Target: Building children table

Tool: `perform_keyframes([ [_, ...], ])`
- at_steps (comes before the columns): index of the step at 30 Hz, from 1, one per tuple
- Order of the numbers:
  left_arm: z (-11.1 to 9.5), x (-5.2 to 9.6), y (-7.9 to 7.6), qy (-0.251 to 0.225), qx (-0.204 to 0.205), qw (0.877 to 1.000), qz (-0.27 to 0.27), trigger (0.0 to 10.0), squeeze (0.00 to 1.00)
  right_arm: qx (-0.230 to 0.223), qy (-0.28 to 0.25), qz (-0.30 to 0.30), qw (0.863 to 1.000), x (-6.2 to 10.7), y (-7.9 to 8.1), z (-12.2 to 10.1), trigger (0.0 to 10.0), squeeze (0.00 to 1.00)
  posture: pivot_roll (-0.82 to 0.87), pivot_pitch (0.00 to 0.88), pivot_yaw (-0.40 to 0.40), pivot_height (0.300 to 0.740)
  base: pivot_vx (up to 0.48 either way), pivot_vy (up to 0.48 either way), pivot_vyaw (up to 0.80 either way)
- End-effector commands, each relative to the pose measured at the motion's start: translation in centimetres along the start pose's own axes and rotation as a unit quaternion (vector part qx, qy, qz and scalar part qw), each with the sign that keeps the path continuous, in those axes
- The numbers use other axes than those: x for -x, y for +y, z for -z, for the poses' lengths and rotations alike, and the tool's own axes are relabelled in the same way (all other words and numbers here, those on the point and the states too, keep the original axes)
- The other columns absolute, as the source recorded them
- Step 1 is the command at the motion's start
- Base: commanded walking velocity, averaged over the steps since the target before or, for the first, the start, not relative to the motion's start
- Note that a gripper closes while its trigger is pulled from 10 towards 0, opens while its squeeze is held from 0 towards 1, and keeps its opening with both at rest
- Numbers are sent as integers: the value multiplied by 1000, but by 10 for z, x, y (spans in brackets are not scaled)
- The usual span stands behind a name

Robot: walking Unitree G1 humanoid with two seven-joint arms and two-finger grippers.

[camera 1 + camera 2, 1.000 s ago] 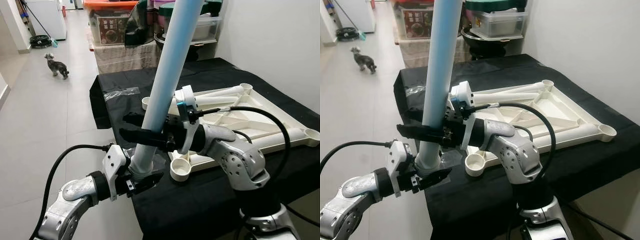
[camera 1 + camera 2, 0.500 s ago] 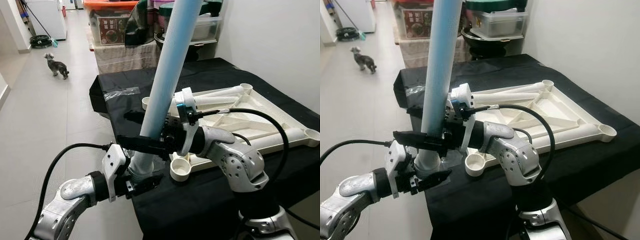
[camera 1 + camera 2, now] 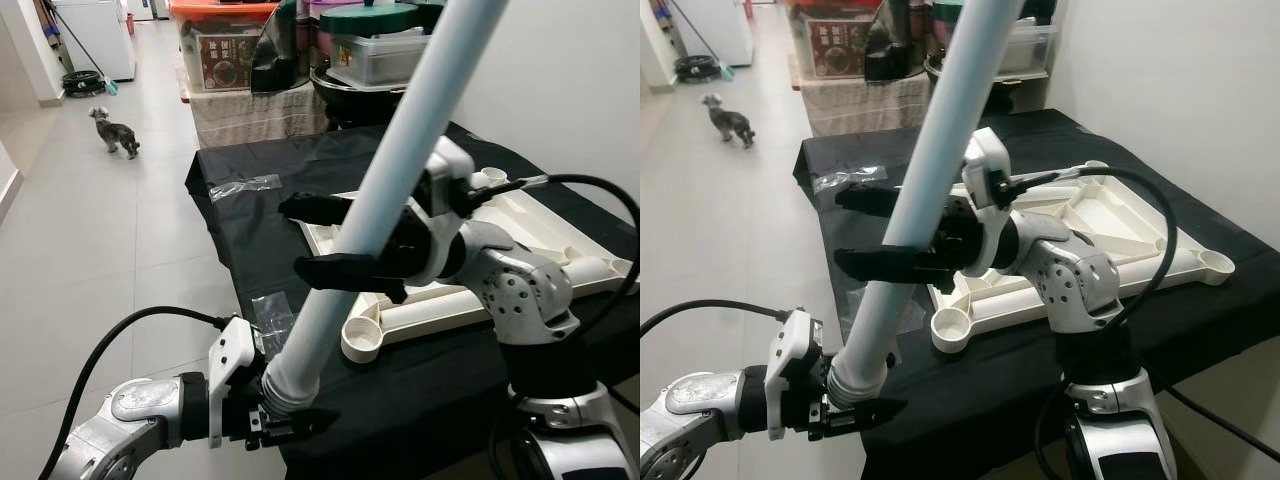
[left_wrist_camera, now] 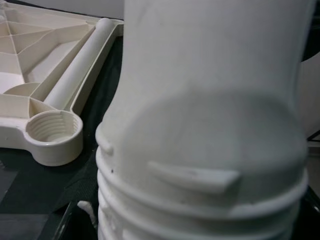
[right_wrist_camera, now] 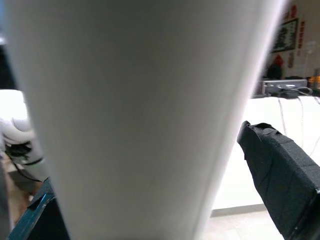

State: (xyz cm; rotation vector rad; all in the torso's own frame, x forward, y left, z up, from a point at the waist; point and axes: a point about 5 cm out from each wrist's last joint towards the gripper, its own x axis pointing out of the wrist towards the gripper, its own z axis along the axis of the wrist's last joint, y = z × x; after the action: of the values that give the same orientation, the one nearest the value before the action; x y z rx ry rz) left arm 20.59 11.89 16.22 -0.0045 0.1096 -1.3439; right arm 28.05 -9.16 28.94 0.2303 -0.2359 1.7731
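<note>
- My left gripper (image 3: 283, 420) pinches the ridged bottom end of the long pale blue table leg (image 3: 385, 180). My black fingers (image 3: 305, 423) press on both sides of it, low down in front of the table's near edge.
- From my left wrist, the screw ridges of the leg's end (image 4: 200, 200) look very big and close.
- My right gripper (image 3: 322, 238) is higher up on the same leg. Its two long black fingers (image 3: 345, 268) are spread wide, one on each side of the leg. I cannot tell if they touch it.
- The leg leans. Its bottom is near me on my left, and its top goes up and away to my right.
- Behind the leg lies the cream table top (image 3: 520, 215), upside down on a black cloth (image 3: 250, 165).
- A round screw socket (image 3: 361, 340) sits at the near corner of the table top, just beside the leg's low end.
- A strip of clear tape is stuck on the cloth further back.
- Boxes and tubs (image 3: 225, 50) stand behind the table.
- A small grey dog (image 3: 113, 131) stands far off on the tiled floor (image 3: 90, 250).
</note>
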Motion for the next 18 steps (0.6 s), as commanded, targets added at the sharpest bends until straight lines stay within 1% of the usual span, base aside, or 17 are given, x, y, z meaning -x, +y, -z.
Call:
perform_keyframes([
  [1, -1, 2, -3, 9, -3, 1000, 12, 10000, 0, -30, -19, -26, 999, -4, 2, -5, 10000, 0, 28, 0, -40, 740, 0, 0, 0],
  [2, -1, 2, -3, 9, -3, 1000, 12, 10000, 0, -30, -19, -26, 999, -4, 2, -5, 10000, 0, 28, 0, -40, 740, 0, 0, 0],
  [3, 1, 5, -3, 21, -9, 1000, 14, 10000, 0, -73, -40, -59, 995, -8, 7, -9, 8078, 0, 28, 0, -40, 740, 0, 0, 0],
  [4, 1, 5, -3, 21, -9, 1000, 14, 10000, 0, -73, -40, -59, 995, -8, 7, -9, 8078, 0, 28, 0, -40, 740, 0, 0, 0],
  [5, 2, 5, -2, 24, -10, 1000, 12, 10000, 0, -82, -43, -70, 993, -10, 9, -10, 7294, 0, 26, 0, -42, 740, 0, 0, 0],
  [7, 2, 6, -1, 26, -10, 1000, 11, 10000, 0, -88, -44, -80, 992, -10, 11, -11, 7294, 0, 26, 0, -42, 740, 0, 0, 0],
  [8, 3, 7, 1, 28, -11, 999, 10, 10000, 0, -94, -49, -90, 990, -12, 14, -11, 5451, 0, 20, 0, -41, 740, 0, 0, 0],
  [9, 3, 7, 2, 29, -11, 999, 10, 10000, 0, -96, -53, -103, 989, -14, 17, -12, 3137, 0, 17, 0, -40, 740, 0, 0, 0],
  [10, 3, 7, 2, 29, -11, 999, 10, 10000, 0, -96, -53, -103, 989, -14, 17, -12, 3137, 0, 17, 0, -40, 740, 0, 0, 0],
  [11, 3, 7, 3, 30, -11, 999, 10, 10000, 0, -97, -56, -111, 987, -15, 20, -12, 1412, 0, 17, 0, -40, 740, 0, 0, 0],
  [13, 4, 7, 3, 31, -11, 999, 11, 10000, 0, -97, -57, -116, 987, -16, 21, -11, 1412, 0, 17, 0, -40, 740, 0, 0, 0],
  [14, 3, 6, 4, 30, -11, 999, 12, 10000, 0, -96, -55, -118, 987, -17, 22, -10, 0, 0, 15, 0, -38, 740, 0, 0, 0],
  [18, 2, 3, 3, 27, -12, 999, 19, 10000, 0, -101, -53, -116, 987, -17, 24, -6, 0, 0, 13, 0, -37, 740, 0, 0, 0],
])
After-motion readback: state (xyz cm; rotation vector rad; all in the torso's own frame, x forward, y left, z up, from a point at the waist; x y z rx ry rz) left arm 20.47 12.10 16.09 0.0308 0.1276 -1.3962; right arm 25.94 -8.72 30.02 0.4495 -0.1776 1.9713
